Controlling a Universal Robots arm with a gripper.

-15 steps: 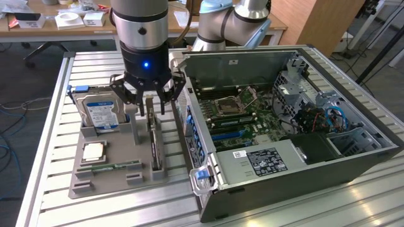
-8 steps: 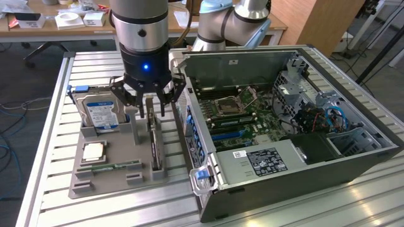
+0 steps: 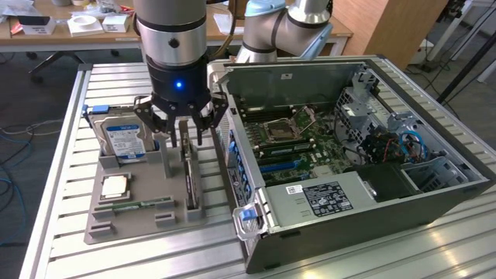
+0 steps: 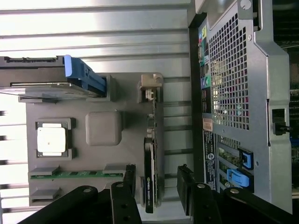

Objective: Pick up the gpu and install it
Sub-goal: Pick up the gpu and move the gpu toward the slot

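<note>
The gpu [image 3: 190, 181] is a thin black card standing on its edge in a slot of the grey holder tray [image 3: 132, 218], next to the open computer case [image 3: 349, 174]. My gripper [image 3: 187, 141] hangs straight down over the card's far end, open, with one finger on each side and a gap to the card. In the wrist view the gpu [image 4: 149, 179] runs between the two black fingers [image 4: 125, 189], with my gripper [image 4: 156, 185] straddling it. Nothing is held.
The tray [image 4: 131, 154] also holds a silver hard drive with a blue label [image 3: 124, 139], a square processor [image 3: 115, 186] and a green memory stick [image 3: 139, 204]. The case's rear panel [image 4: 238, 79] stands close beside the card. Everything sits on a slatted metal table [image 3: 69, 174].
</note>
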